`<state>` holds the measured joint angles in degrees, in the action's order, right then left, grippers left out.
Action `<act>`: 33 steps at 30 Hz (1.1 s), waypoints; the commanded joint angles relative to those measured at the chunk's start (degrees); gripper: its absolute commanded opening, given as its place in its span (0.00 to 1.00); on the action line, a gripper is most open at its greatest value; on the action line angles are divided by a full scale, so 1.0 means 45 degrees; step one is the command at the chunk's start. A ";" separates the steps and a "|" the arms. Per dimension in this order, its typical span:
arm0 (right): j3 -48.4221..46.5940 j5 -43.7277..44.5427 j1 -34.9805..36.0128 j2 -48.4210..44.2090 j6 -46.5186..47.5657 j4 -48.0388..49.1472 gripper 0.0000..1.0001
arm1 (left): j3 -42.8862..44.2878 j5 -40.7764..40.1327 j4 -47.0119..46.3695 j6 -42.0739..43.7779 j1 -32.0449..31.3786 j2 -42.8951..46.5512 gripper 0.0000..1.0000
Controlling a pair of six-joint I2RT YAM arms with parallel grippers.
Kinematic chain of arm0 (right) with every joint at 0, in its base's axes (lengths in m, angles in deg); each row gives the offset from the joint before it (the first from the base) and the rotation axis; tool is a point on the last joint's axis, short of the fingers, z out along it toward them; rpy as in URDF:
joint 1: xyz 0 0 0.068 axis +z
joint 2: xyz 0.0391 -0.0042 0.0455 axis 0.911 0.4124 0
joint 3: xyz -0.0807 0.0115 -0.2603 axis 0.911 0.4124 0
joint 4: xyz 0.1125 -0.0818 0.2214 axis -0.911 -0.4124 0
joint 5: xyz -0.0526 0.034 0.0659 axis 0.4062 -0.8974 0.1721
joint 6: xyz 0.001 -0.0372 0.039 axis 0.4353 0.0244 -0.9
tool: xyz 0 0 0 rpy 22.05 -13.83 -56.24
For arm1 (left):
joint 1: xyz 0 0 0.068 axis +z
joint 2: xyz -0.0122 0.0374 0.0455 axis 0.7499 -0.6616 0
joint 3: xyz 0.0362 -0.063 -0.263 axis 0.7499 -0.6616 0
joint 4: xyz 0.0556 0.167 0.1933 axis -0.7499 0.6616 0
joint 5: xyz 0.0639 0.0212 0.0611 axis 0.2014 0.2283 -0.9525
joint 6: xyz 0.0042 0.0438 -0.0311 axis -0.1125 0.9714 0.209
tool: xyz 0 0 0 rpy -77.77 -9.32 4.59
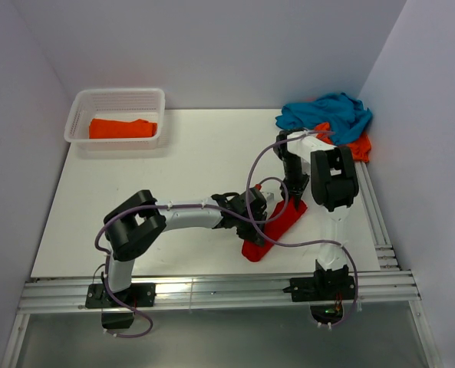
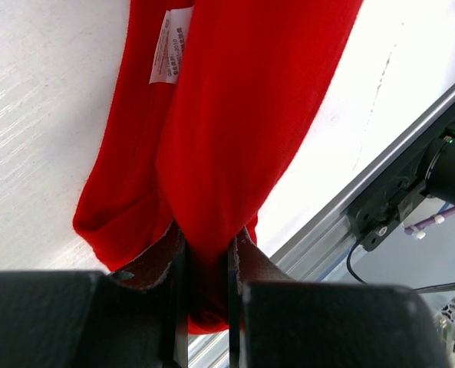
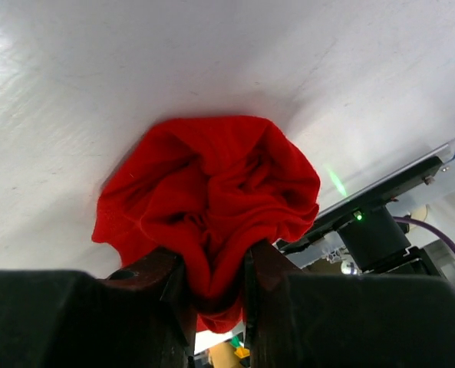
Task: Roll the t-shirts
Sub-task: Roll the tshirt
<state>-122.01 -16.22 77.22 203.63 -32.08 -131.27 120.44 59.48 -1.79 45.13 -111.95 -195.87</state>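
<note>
A bright red t-shirt, rolled into a long strip, lies slanted on the white table near its front edge. My left gripper is shut on the strip's side; in the left wrist view red cloth is pinched between the fingers, a white label showing. My right gripper is shut on the far end, with bunched red folds squeezed between its jaws. A teal blue t-shirt lies heaped over an orange one at the back right. Another orange t-shirt lies rolled in the basket.
The white lattice basket stands at the back left. An aluminium rail runs along the front edge, another along the right side. Grey walls close in on the left, back and right.
</note>
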 commanded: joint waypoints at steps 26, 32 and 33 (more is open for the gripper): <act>0.1860 -0.1218 -0.0619 -0.2547 0.0036 0.4382 0.81 | -0.1438 0.2361 0.2741 0.0842 0.0157 -0.0953 0.17; 0.1899 -0.2350 -0.0871 -0.2743 0.0036 0.4948 0.98 | -0.1280 0.2576 0.2839 0.0960 0.0333 -0.1090 0.17; 0.1861 -0.2429 -0.0911 -0.2724 0.0075 0.4987 1.00 | -0.1300 0.2615 0.2878 0.0998 0.0372 -0.1090 0.16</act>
<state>-113.77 -25.14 74.57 194.45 -31.60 -114.38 117.97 69.36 -4.17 46.44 -109.42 -196.33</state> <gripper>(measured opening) 0.967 0.188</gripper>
